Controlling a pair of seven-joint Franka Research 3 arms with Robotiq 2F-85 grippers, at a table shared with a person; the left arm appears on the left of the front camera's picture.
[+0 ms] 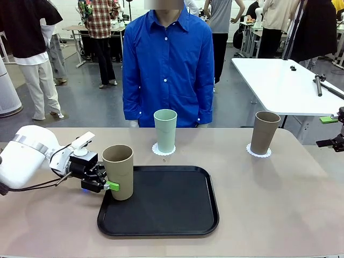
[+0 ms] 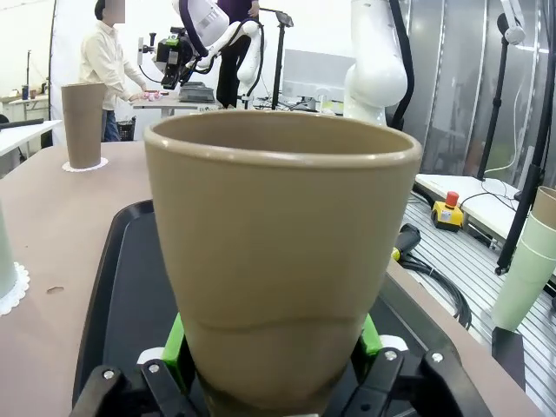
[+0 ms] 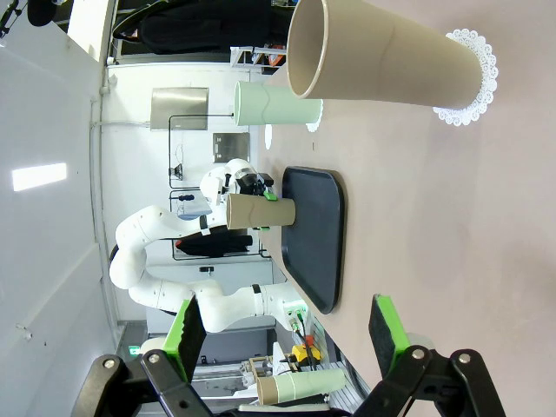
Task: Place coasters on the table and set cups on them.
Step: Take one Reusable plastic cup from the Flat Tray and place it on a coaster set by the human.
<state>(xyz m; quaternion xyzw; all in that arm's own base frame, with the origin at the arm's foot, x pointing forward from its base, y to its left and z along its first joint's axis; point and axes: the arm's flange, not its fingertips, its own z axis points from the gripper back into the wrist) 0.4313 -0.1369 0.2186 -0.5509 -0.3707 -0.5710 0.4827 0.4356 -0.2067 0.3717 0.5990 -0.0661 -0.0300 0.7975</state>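
Across the table, mint cup and brown cup stand on doilies; left claw grips another brown cup on the tray; right claw gapes, holding nothing.

**Matt cups, lacy paper, satin plastic**

The tan cups and the mint cup look matt and smooth. The coasters are thin white lacy paper. The tray is black plastic with a soft sheen. The desk is matt beige. The left gripper has black housing and green pads.

Grey floor, white side table
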